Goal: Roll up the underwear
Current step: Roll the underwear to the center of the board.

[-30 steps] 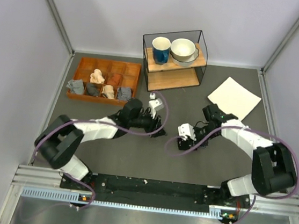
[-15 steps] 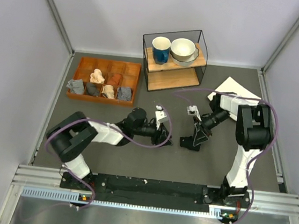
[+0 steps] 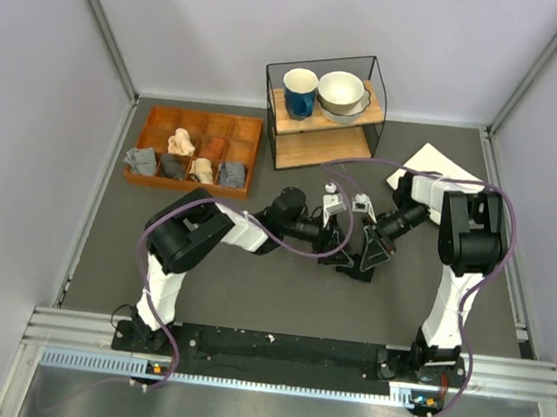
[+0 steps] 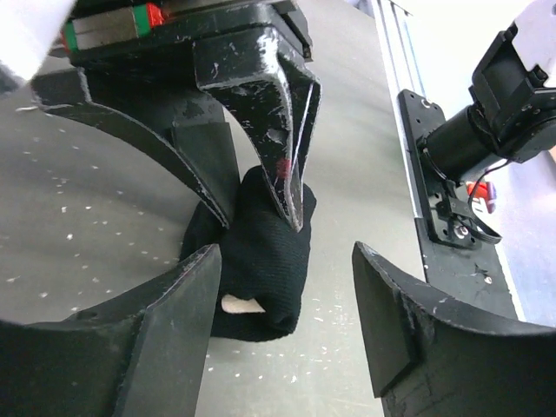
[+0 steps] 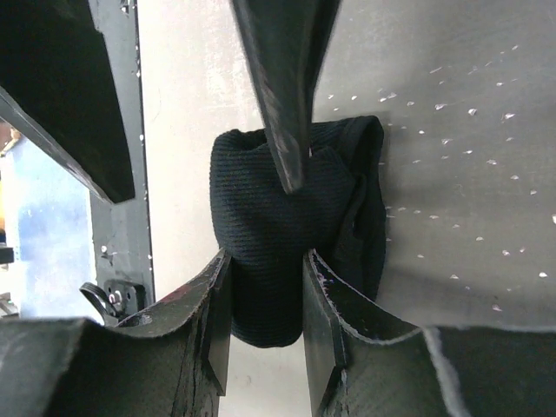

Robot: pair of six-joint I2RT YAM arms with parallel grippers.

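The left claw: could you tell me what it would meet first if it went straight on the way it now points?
Most likely the black underwear, which lies just ahead of the open left claw; the right claw pinches it from the opposite side.

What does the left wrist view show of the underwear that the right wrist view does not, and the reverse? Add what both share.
Left wrist only: a cream patch at the lower edge of the underwear. Right wrist only: its all-black side, with a fold running down the right. Both: the bunched underwear on the grey table, the right hand shut on it, the left hand open around it.
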